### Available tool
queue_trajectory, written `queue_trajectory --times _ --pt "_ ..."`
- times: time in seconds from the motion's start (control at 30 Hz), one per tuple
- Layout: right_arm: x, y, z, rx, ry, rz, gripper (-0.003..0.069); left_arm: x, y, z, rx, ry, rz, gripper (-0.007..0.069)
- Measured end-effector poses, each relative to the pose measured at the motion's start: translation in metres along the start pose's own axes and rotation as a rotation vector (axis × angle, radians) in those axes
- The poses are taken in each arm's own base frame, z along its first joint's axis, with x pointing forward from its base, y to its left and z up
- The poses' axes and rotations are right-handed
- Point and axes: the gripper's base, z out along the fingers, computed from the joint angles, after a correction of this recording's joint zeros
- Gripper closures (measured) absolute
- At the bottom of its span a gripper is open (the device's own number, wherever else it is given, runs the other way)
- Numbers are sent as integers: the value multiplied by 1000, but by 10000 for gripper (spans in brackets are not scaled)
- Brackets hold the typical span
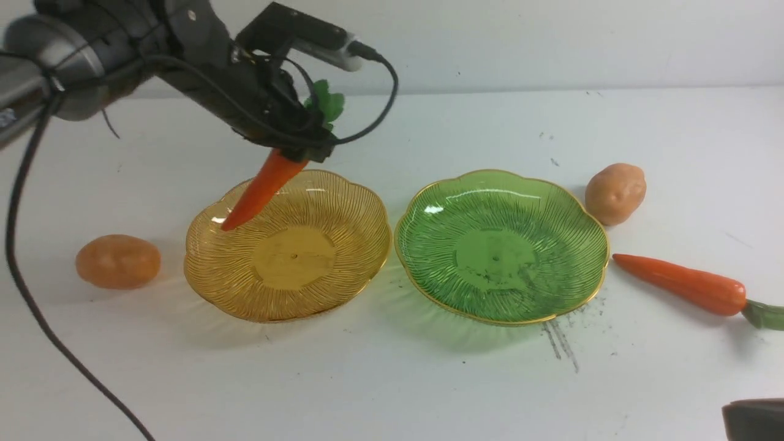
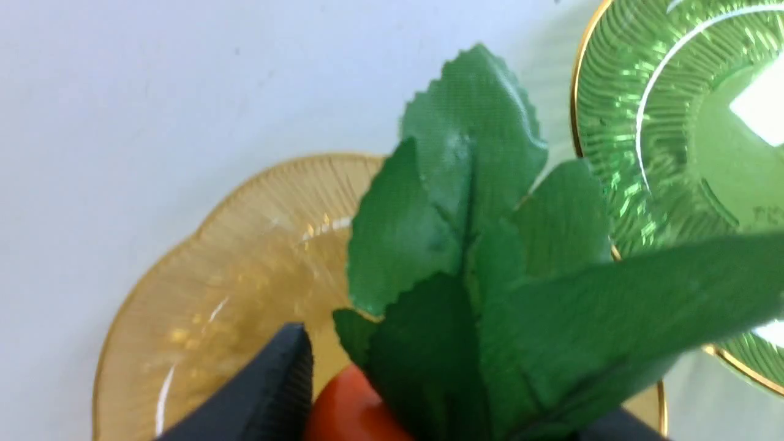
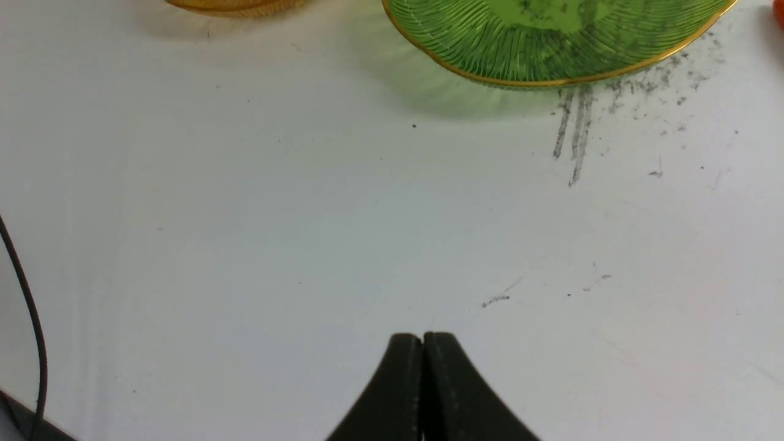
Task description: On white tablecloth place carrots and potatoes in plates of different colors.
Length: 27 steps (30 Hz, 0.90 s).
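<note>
My left gripper [image 1: 300, 150] is shut on an orange carrot [image 1: 260, 188] near its green leafy top [image 1: 327, 104]. The carrot hangs tilted, tip down over the far left part of the amber-yellow plate [image 1: 355, 257]. In the left wrist view the leaves [image 2: 490, 257] hide most of the carrot [image 2: 349, 410] above the amber plate [image 2: 202, 306]. The green plate [image 1: 576, 269] stands to its right, empty. A second carrot [image 1: 680, 283] lies right of it. One potato [image 1: 615, 192] lies behind that carrot, another potato [image 1: 117, 261] left of the amber plate. My right gripper [image 3: 422, 337] is shut and empty, well above the white tablecloth [image 3: 245, 245].
A black cable [image 1: 37, 306] trails from the left arm across the cloth's left side. Grey scuff streaks [image 1: 560, 340] mark the cloth in front of the green plate [image 3: 551, 55]. A dark edge of the right arm [image 1: 753, 419] shows at the bottom right corner.
</note>
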Motion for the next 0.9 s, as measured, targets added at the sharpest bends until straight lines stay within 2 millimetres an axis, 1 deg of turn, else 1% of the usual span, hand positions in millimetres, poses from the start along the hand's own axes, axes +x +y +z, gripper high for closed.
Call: queue_trajectory --times 0.03,0.07,0.1,0.17,0.2,0.23,0.3,0.4,0.43,0.47,0.5,0.53,0.57,0.6,0.63,0.67,0.7,0.73,0.77,0.8,0.83,0.87,0.9 --pt "-1 -1 0 15 -6 -10 673 2 -5 16 3 8 17 263" --pt "-1 -2 0 19 -8 -11 673 2 -6 18 4 11 18 263" --pt "-2 -3 0 38 -17 -10 673 6 -9 31 11 35 32 263" --pt "-5 -6 -2 77 -34 7 673 14 -12 48 18 79 41 256" --pt "-7 -8 -4 101 -42 6 673 16 -13 52 21 93 34 240" --pt "-12 -10 -8 146 -53 21 673 20 -13 58 22 122 16 186" --pt "-19 -15 -13 229 -46 22 673 24 -13 61 24 150 -22 99" --pt "-41 -20 -24 394 -25 1 673 26 -13 61 17 182 -67 -27" --pt "-45 -20 -25 407 -30 -4 673 26 -12 60 15 180 -66 -31" --pt "-60 -17 -28 444 -37 -21 673 25 -12 56 7 198 -96 -53" --pt "-64 -16 -29 446 -41 -24 673 24 -11 56 4 200 -96 -55" --pt "-79 -10 -31 437 -55 -41 673 23 -10 50 -7 226 -134 -47" --pt "-81 -9 -30 438 -49 -43 673 22 -10 48 -11 232 -143 -37" --pt "-93 -5 -29 428 -47 -49 673 19 -8 39 -28 257 -167 28" --pt "-100 -4 -30 423 -48 -48 673 18 -7 31 -45 275 -168 102" --pt "-108 -2 -27 409 -29 -40 673 16 -6 18 -69 311 -176 221" --pt "-113 -3 -27 407 -24 -37 673 15 -4 10 -87 322 -173 317" --pt "-119 -4 -24 396 -5 -31 673 15 -4 -2 -106 339 -174 432" --pt "-125 -6 -17 376 31 -21 673 13 -3 -16 -122 347 -177 512" --pt "-126 -7 -16 367 38 -18 673 13 -3 -19 -128 347 -175 534" --pt "-133 -13 -3 338 97 -3 673 9 -3 -37 -139 334 -177 586" --pt "-138 -19 7 311 137 13 673 7 -4 -47 -143 320 -178 602" --pt "-143 -29 18 277 175 36 673 2 -7 -67 -138 279 -186 618"
